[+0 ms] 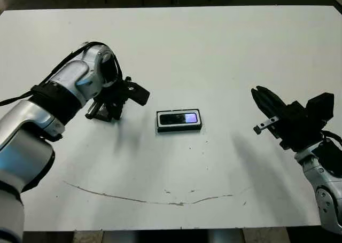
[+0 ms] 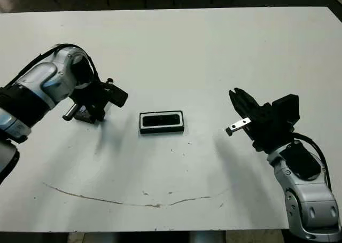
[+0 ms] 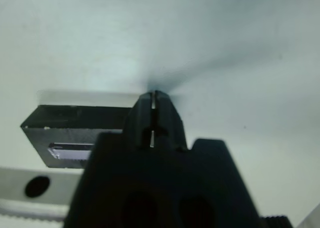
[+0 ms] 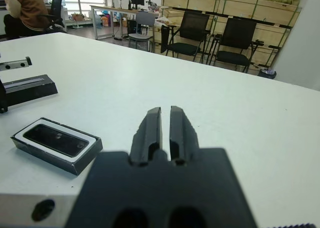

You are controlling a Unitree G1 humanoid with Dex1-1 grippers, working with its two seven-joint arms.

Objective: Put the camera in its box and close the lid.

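Left gripper [image 3: 154,98] pinched together beside lid [image 3: 75,130], gripping nothing; right gripper [image 4: 165,120] nearly closed, idle. Camera [image 1: 179,118] seated in box [image 1: 179,129]. Next: grasp lid, place over box.

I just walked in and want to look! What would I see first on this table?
Right in the middle of the white table sits the box, a little black tray with the camera lying inside, its shiny face glowing blue-purple. The left gripper, fingers shut, is beside the black lid, which rests on the table to the robot's left of the box. The right gripper waits off to the right, holding nothing.
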